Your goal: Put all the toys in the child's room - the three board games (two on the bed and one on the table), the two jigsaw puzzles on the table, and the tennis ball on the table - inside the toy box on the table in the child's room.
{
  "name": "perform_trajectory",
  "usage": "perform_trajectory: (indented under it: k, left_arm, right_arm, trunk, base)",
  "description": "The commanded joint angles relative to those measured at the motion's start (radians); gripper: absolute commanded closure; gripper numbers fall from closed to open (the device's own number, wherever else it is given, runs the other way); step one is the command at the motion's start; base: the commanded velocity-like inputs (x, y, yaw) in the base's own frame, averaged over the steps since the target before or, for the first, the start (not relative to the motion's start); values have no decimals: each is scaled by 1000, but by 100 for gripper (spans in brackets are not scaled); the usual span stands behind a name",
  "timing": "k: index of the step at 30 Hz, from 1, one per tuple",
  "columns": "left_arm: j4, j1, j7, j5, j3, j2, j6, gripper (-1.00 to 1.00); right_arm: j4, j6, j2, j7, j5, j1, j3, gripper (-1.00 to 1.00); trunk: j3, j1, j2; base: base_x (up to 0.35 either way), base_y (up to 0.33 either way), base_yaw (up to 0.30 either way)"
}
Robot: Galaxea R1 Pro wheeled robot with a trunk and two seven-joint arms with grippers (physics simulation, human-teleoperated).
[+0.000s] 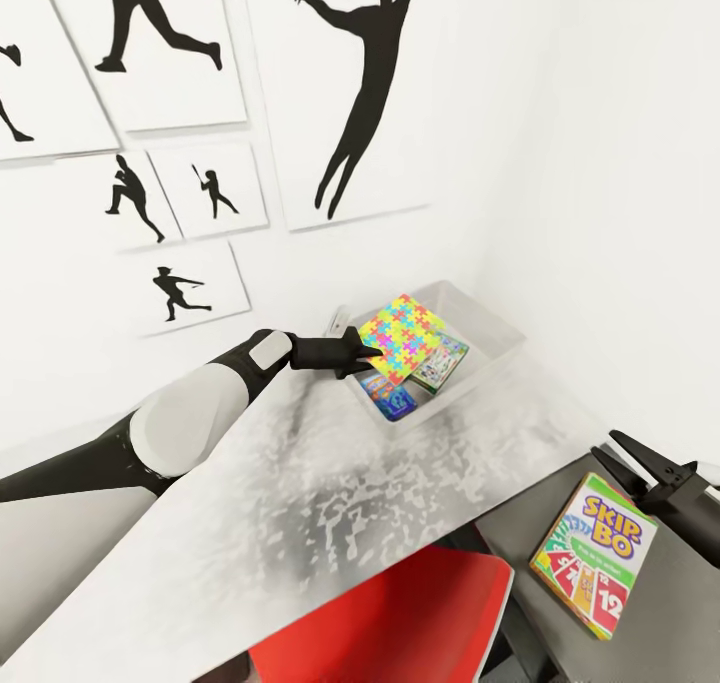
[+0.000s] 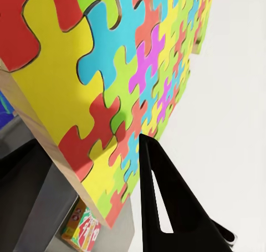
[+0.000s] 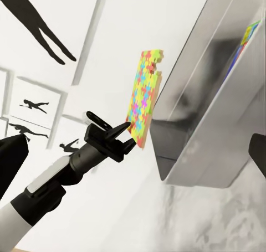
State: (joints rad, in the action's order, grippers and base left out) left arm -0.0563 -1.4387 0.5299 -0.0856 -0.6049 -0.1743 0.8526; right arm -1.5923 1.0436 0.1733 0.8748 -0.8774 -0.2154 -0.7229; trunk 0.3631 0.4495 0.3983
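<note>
The table (image 1: 300,503) has a pale, mottled grey-white top, and everything here sits relative to it. At its far end, against the white wall, stands the toy box (image 1: 490,348), a shallow pale grey tray with low sloping sides. Inside the tray lie a blue board game (image 1: 388,398) and a green-pink board game (image 1: 440,361), both flat rectangles, partly covered. Above them, over the tray's near corner, the left gripper (image 1: 368,353) is clamped on the edge of a jigsaw puzzle (image 1: 402,338), a flat square box in bright interlocking pieces, held tilted. On the lower dark grey side unit (image 1: 530,543) joined to the table lies the yellow-green Skip-Bo box (image 1: 592,555) with red cards. Just beside it hovers the right gripper (image 1: 625,463), its jaws apparently spread, though the view is partial. A red chair seat (image 1: 400,613) shows below the table's edge.
</note>
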Motion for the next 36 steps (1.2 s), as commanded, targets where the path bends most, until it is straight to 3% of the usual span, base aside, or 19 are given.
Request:
perform_trajectory:
  k: [1, 36]
  left_arm:
    - [-2, 0, -1, -9, 5, 0, 7, 100]
    - [-1, 0, 2, -9, 5, 0, 3, 100]
  right_arm:
    - [0, 4, 0, 6, 4, -1, -1, -100]
    - [0, 4, 1, 5, 4, -2, -1, -100]
  trunk:
    - [2, 0, 2]
    - [10, 0, 2]
  base:
    - [0, 0, -36]
    - [0, 0, -11]
